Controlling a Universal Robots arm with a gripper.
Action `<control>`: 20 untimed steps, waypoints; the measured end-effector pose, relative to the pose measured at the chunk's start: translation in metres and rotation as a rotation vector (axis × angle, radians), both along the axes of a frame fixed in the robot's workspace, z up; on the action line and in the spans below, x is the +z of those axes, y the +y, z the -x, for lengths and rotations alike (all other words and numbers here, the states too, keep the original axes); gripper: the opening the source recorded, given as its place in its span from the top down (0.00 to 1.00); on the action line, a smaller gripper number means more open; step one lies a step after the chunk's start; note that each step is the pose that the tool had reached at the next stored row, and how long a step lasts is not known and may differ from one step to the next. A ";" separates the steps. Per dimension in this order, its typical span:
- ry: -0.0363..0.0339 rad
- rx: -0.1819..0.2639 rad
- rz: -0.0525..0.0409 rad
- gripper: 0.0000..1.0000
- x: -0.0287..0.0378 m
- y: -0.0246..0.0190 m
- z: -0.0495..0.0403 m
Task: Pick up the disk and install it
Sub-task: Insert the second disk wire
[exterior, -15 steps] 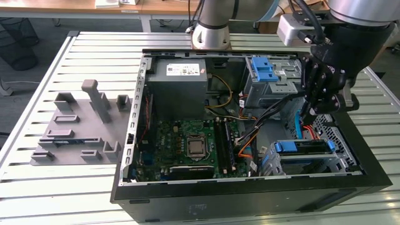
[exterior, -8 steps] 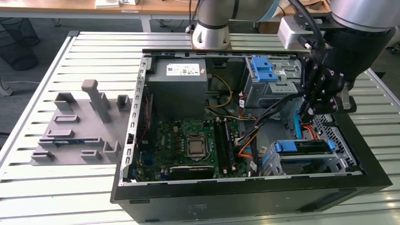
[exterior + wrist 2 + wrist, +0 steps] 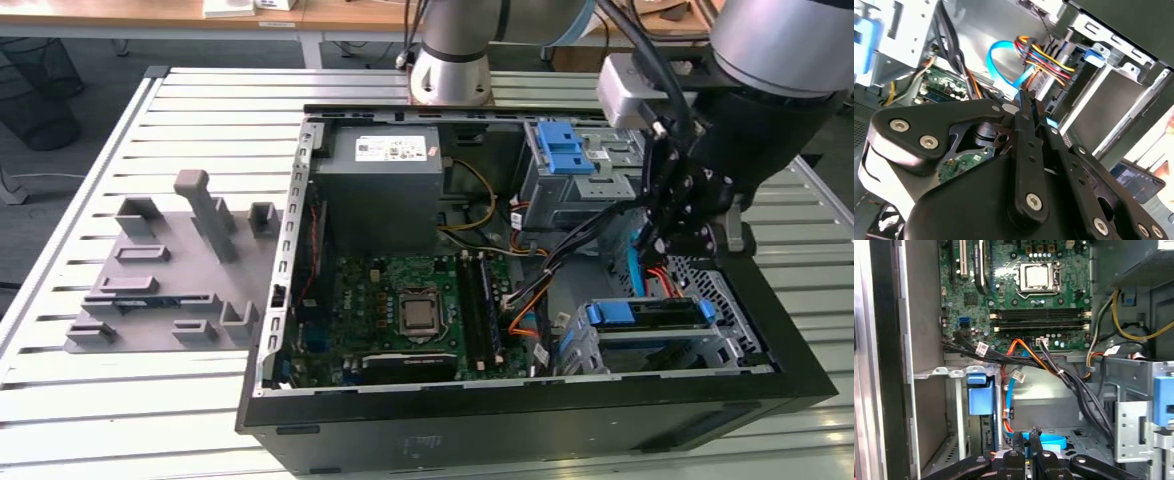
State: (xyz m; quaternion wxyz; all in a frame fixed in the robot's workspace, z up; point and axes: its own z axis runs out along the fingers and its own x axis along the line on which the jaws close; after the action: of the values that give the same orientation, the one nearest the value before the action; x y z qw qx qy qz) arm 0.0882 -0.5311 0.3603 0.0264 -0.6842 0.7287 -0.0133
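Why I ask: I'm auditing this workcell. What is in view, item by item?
table: one, pale, slatted, under everything
fixture plate: one, grey, on the table, at the exterior view's left of the case
computer case: one, black, open
power supply: one, grey with a white sticker, inside the case
motherboard: one, green, on the case floor
latch: one, blue, on the drive cage
carrier frame: one, blue, in the bay below the gripper
arm: one, silver
gripper: one, black, inside the case

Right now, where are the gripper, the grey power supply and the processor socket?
gripper (image 3: pixel 690 240), exterior view, dark fingers inside the case.
power supply (image 3: pixel 387 190), exterior view, its grey top face.
processor socket (image 3: pixel 1038 277), first wrist view, the metal cover's middle.
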 end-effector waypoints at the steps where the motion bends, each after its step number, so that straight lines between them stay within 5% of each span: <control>1: 0.0000 0.000 -0.0002 0.84 -0.0018 -0.0028 0.0000; 7: 0.0002 0.000 -0.0006 0.84 -0.0082 -0.0202 0.0000; 12: 0.0013 0.000 -0.0007 0.84 -0.0082 -0.0203 -0.0005; 14: 0.0150 0.000 -0.0006 0.84 -0.0082 -0.0204 -0.0025; 18: 0.0678 0.000 -0.0008 0.84 -0.0088 -0.0204 -0.0104; 20: 0.0766 0.000 -0.0012 0.84 -0.0098 -0.0209 -0.0152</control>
State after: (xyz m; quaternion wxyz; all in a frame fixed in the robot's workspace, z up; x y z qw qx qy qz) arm 0.1034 -0.5519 0.3505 -0.0011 -0.6842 0.7291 0.0133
